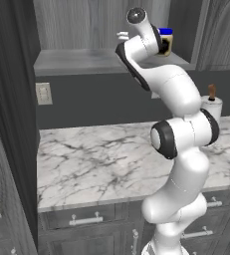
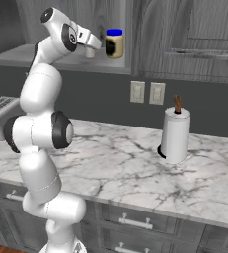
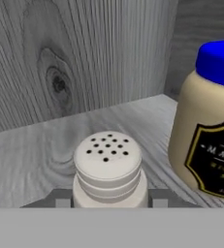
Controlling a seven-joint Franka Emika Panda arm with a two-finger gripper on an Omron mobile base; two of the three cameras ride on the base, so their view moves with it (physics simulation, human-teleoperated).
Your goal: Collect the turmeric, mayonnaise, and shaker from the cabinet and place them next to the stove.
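Arm reaches up into cabinet (image 1: 76,60). Gripper (image 3: 108,201) closed around shaker (image 3: 108,167) on shelf, not yet lifted. Mayonnaise (image 3: 208,126) stands just beside, untouched. Judged: early stage; nothing seen delivered to stove side yet.

Pale shaker (image 3: 108,167) with black-dotted top, cream mayonnaise (image 3: 210,126) with blue lid, grey-veined white counter (image 1: 101,159).
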